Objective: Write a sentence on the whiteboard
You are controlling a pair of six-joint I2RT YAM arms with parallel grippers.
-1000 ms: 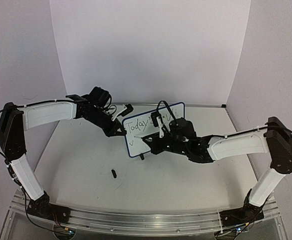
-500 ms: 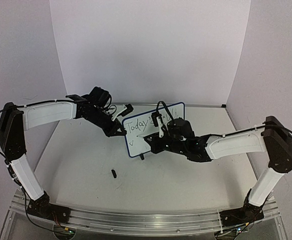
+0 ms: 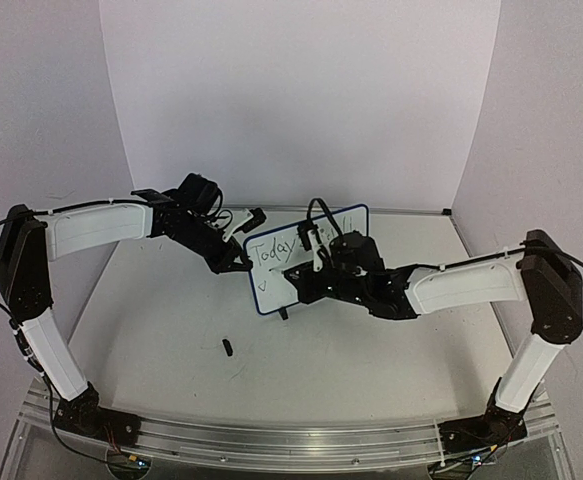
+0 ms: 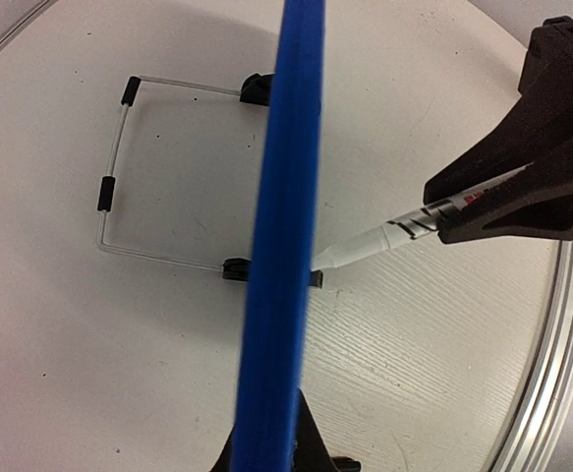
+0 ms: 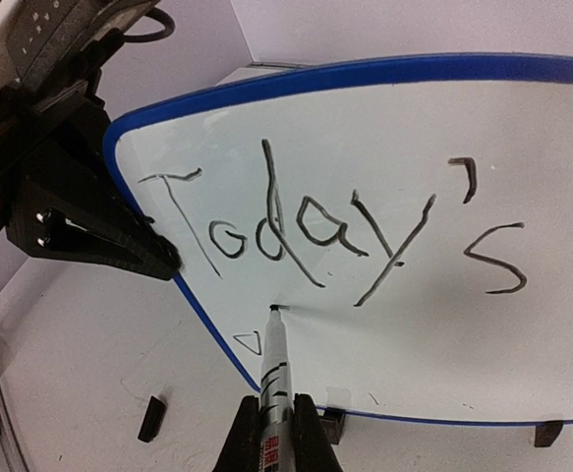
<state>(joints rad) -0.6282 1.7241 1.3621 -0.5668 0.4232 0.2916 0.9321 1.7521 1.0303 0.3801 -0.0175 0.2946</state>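
Observation:
The whiteboard (image 3: 301,262) stands upright on the table, white with a blue rim (image 4: 286,226) seen edge-on in the left wrist view. My left gripper (image 3: 243,263) is shut on its left edge (image 5: 119,211). My right gripper (image 3: 307,274) is shut on a white marker (image 5: 275,379). The marker's black tip touches the board below the "d". The sentence (image 5: 325,231) reads "Today's" in black on the upper line. More strokes to its right are partly hidden by my right arm in the top view. A small triangle mark (image 5: 250,342) sits low on the left.
The black marker cap (image 3: 228,347) lies on the table in front of the board and also shows in the right wrist view (image 5: 150,418). The thin wire stand (image 4: 117,187) and black clip feet (image 4: 235,268) sit behind the board. White walls enclose the back and sides.
My right gripper has moved a little to the left and up along the board with the marker. The left gripper and the board have not moved.

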